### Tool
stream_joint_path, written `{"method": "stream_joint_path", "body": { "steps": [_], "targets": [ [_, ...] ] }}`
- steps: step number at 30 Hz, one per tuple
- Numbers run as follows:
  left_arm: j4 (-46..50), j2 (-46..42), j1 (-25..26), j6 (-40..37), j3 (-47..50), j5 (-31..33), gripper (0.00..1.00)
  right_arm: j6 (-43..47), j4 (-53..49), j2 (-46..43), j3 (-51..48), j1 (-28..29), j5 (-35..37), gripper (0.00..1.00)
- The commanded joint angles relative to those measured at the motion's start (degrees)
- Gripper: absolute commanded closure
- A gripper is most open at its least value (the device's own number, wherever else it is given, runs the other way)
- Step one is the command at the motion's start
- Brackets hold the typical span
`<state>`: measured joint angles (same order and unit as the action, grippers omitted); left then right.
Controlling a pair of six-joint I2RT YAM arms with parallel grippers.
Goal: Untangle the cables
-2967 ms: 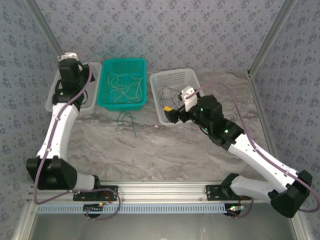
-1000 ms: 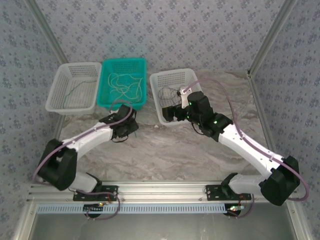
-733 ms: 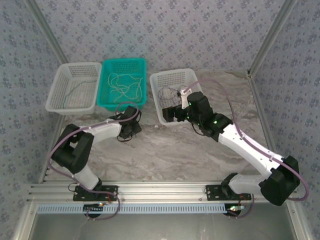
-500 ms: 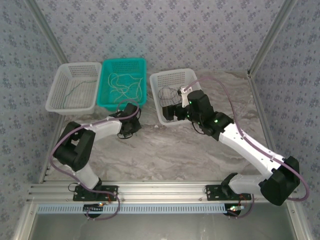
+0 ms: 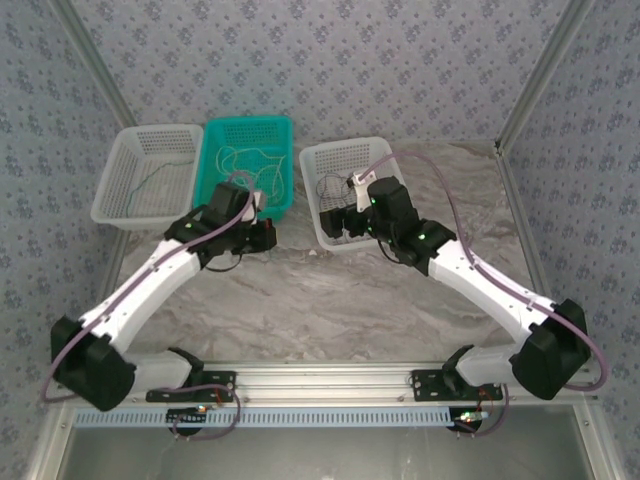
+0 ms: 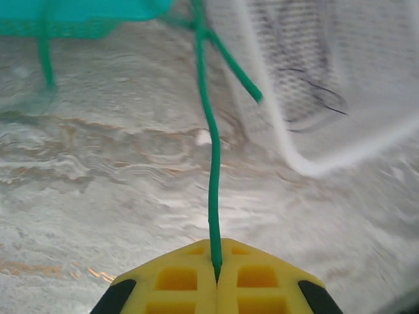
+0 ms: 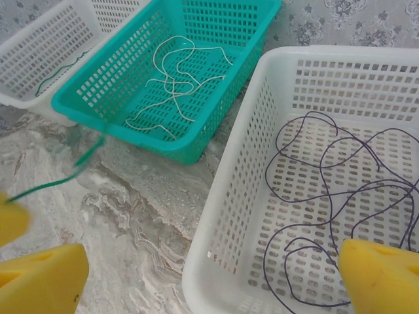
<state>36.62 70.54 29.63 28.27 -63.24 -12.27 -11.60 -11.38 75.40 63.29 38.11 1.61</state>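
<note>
Now that the left gripper (image 6: pixel 216 265) has snapped shut, where a second ago it hung half open low over the table (image 6: pixel 98 196), its yellow fingers (image 6: pixel 177 278) are pressed together on one end of the green cable (image 6: pixel 211 150), and the arm has swung up out of its low reach. I take this as the pick made: the stray strand can now be carried to a basket. From the pinch the cable runs straight away toward the teal basket (image 7: pixel 131 131), a short end forking off to the right just before its near wall. Farther right, the right gripper (image 7: pixel 209 261) is spread wide over the near end of the white basket (image 7: pixel 226 183), where the purple cables (image 7: pixel 331 203) lie loosely looped. Cream cables (image 7: pixel 173 85) rest in the teal basket, and another green strand (image 7: pixel 59 69) in the far-left basket (image 5: pixel 145 131).
</note>
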Motion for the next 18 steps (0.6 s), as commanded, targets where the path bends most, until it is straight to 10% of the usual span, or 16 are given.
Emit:
{"method": "stream_joint_path", "body": {
  "steps": [1, 18],
  "targets": [
    [5.92, -3.0, 0.46, -12.53, -2.16, -7.21, 1.0, 1.52, 1.1, 1.53, 2.97, -1.46, -2.33, 0.01],
    [-4.18, -9.9, 3.33, -25.75, 3.91, 2.05, 1.0, -23.54, 7.39, 10.45, 8.73, -3.59, -24.63, 0.1]
  ]
}}
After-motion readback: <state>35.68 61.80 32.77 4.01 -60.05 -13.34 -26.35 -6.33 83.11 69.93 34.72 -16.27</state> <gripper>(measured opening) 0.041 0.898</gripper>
